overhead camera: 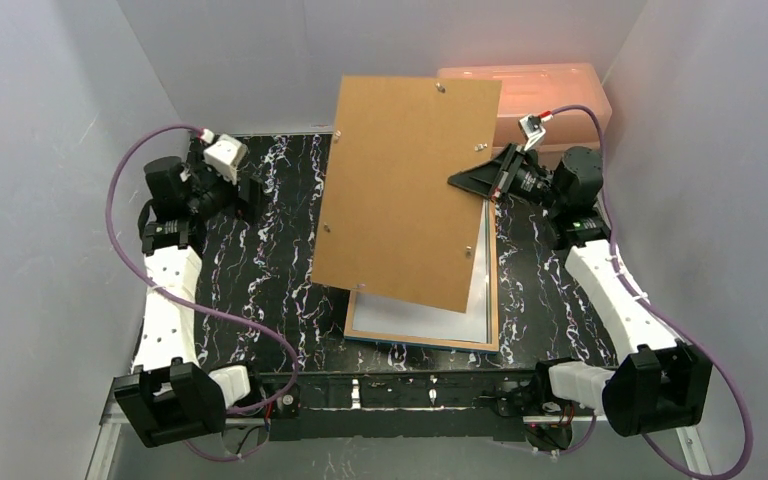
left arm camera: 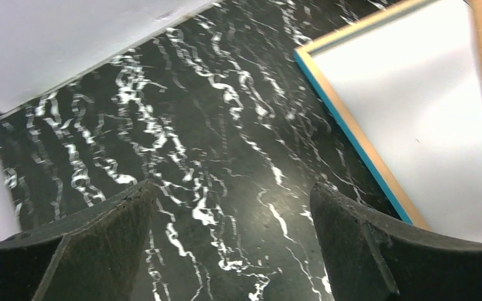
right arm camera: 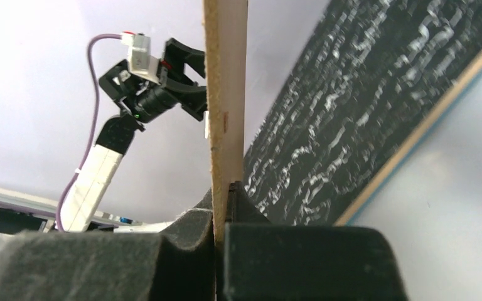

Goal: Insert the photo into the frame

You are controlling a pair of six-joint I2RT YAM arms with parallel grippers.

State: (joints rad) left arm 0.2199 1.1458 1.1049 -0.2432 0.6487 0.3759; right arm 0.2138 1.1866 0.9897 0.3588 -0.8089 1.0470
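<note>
The frame (overhead camera: 422, 341) lies face down on the black marbled table, its wood-coloured back edge and blue border showing. A plain white sheet (overhead camera: 430, 318) fills it; no balloon print shows, so I cannot tell whether it is the photo's back. My right gripper (overhead camera: 490, 186) is shut on the right edge of the brown backing board (overhead camera: 405, 190) and holds it tilted above the frame. The right wrist view shows the board (right arm camera: 226, 94) edge-on between the pads (right arm camera: 221, 226). My left gripper (overhead camera: 245, 185) is open and empty over bare table (left arm camera: 232, 194), left of the frame (left arm camera: 358, 135).
A pink plastic box (overhead camera: 550, 85) stands at the back right behind the board. White walls close in the table on the left, back and right. Purple cables loop off both arms. My left arm (right arm camera: 150, 94) shows beyond the board in the right wrist view.
</note>
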